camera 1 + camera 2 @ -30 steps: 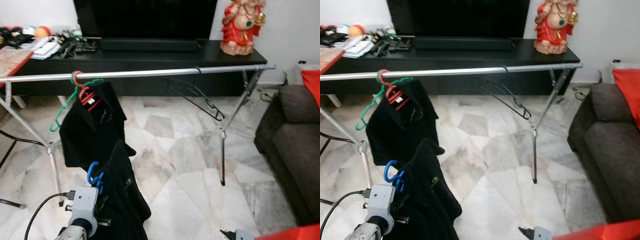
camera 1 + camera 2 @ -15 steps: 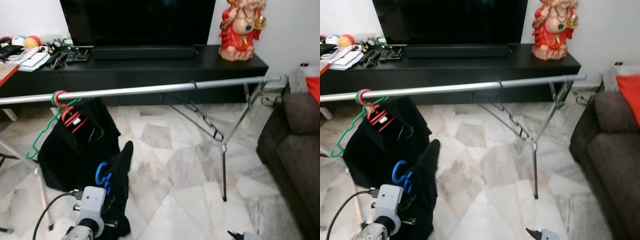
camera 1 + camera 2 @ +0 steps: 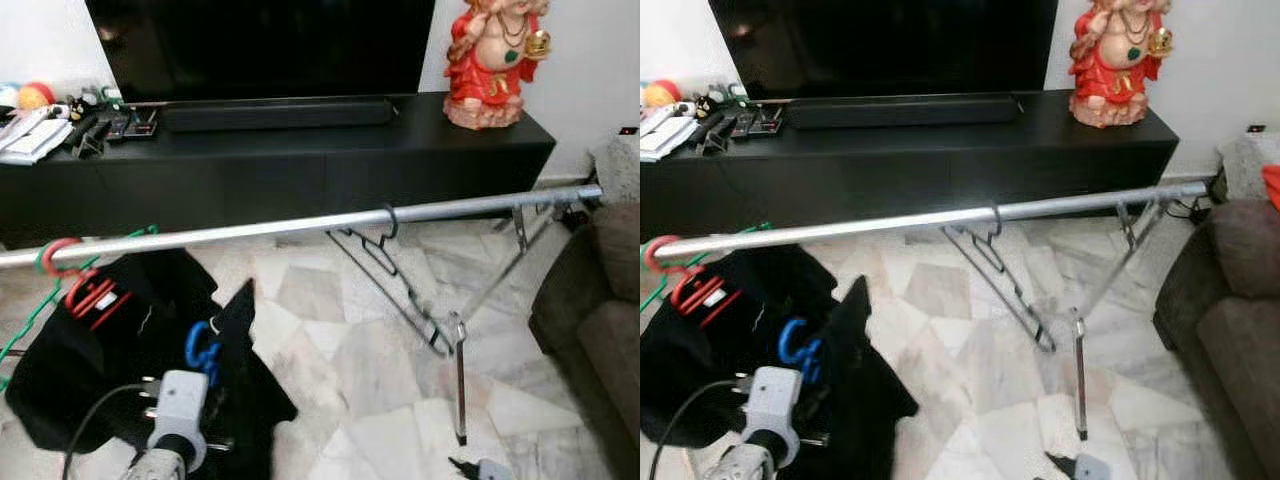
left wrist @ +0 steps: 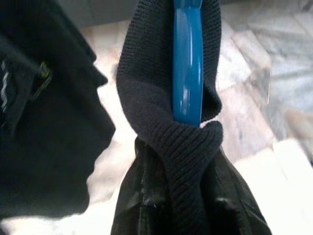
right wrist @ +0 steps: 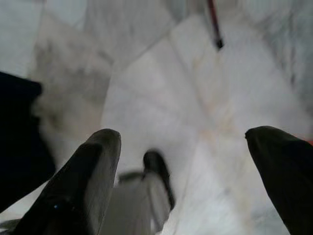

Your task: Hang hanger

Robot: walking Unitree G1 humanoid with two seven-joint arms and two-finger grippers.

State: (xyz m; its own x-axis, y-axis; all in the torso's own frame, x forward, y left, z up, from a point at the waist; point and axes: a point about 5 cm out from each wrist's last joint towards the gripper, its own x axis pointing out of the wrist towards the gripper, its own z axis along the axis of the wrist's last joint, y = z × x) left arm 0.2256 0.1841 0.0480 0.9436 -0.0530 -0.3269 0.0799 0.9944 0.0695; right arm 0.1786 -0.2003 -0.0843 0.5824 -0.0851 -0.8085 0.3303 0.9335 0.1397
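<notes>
A blue hanger (image 3: 202, 349) carrying a black garment (image 3: 245, 400) rides in my left gripper (image 3: 205, 395), low at the left and below the silver rail (image 3: 300, 225). The left wrist view looks along the blue hook (image 4: 188, 63), wrapped in the knit collar (image 4: 166, 127); cloth hides my fingers. On the rail hang an empty black hanger (image 3: 395, 280), and at the left a red hanger (image 3: 85, 292) and a green hanger (image 3: 20, 330) with another black garment (image 3: 90, 370). My right gripper (image 5: 183, 147) hangs open over the floor, fingers (image 5: 88, 176) wide apart.
A black TV cabinet (image 3: 300, 150) stands behind the rail, with a red statue (image 3: 497, 60) at its right end and clutter (image 3: 60, 115) at its left. A dark sofa (image 3: 600, 310) is at the right. The rack's leg (image 3: 458, 380) stands on the marble floor.
The camera has moved forward and tilted, so the rail sits lower and nearer in the picture. The blue hanger stays in my left gripper, closer under the rail.
</notes>
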